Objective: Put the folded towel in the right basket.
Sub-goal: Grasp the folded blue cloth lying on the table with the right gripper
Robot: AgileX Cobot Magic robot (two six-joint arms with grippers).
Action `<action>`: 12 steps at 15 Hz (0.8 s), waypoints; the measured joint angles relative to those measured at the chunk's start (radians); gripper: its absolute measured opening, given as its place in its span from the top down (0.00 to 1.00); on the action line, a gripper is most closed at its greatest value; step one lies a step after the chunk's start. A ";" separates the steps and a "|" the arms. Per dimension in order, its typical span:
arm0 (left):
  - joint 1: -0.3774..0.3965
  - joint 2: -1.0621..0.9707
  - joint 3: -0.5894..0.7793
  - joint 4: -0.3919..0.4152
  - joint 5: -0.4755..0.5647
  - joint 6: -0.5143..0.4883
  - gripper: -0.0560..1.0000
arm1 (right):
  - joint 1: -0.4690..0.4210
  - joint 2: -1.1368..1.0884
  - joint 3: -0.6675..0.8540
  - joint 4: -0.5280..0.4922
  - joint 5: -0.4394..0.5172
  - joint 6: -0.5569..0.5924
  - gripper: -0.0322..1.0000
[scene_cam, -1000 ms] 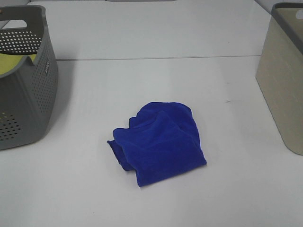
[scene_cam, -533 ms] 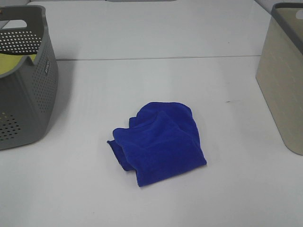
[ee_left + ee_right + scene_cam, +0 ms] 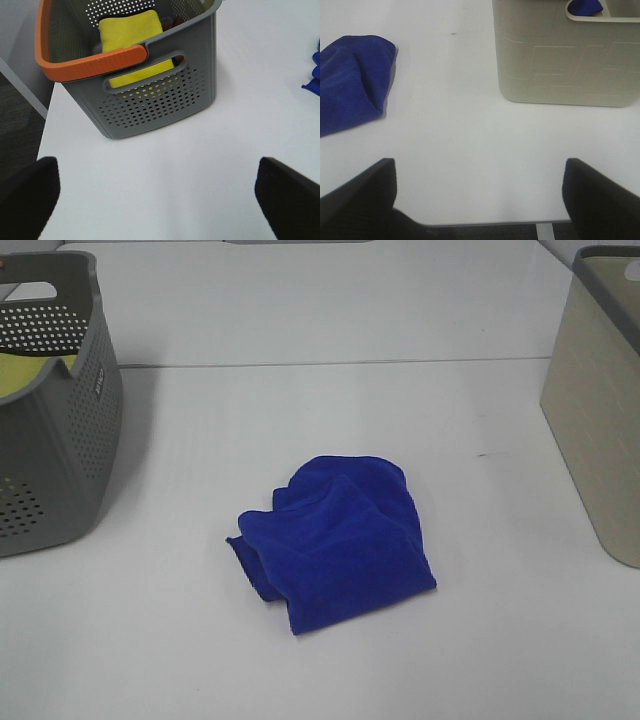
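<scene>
**Workspace seen from the high camera and both wrist cameras.** We see the folded towel (image 3: 335, 540), a rumpled royal-blue bundle, lying on the white table (image 3: 330, 660) near its middle. It lies between the two baskets and well apart from both.

The right basket (image 3: 598, 410), beige and smooth-sided with a dark grey rim, stands at the right edge of the high view. Its wall carries a shallow relief of rectangular lines, which shows plainly in the right wrist view. A patch of blue (image 3: 585, 6) shows through the cut-out under its rim; we cannot tell what it is.

The grey perforated basket (image 3: 60, 440) stands at the left of the high view, with an orange handle (image 3: 90, 62) and a folded yellow cloth (image 3: 131, 27) inside. A small light label (image 3: 99, 387) sits on its side wall, with lettering too small for us to read.

The left gripper (image 3: 157, 192) hangs over bare table near the grey perforated basket, its dark fingers (image 3: 27, 195) spread wide with nothing between them. The right gripper (image 3: 480, 192) is likewise spread wide and empty above the table, with the folded towel to one side and the right basket to the other. Neither gripper touches the towel.
</scene>
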 joint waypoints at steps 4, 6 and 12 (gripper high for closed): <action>0.000 0.000 0.000 0.000 0.000 0.000 0.01 | 0.000 0.000 0.000 0.000 -0.001 0.000 0.13; 0.000 0.000 0.000 0.000 0.000 0.000 0.01 | 0.000 0.000 0.000 0.000 -0.001 0.000 0.13; 0.000 0.000 0.000 0.000 0.000 0.000 0.01 | 0.000 0.005 -0.026 0.032 -0.004 0.002 0.13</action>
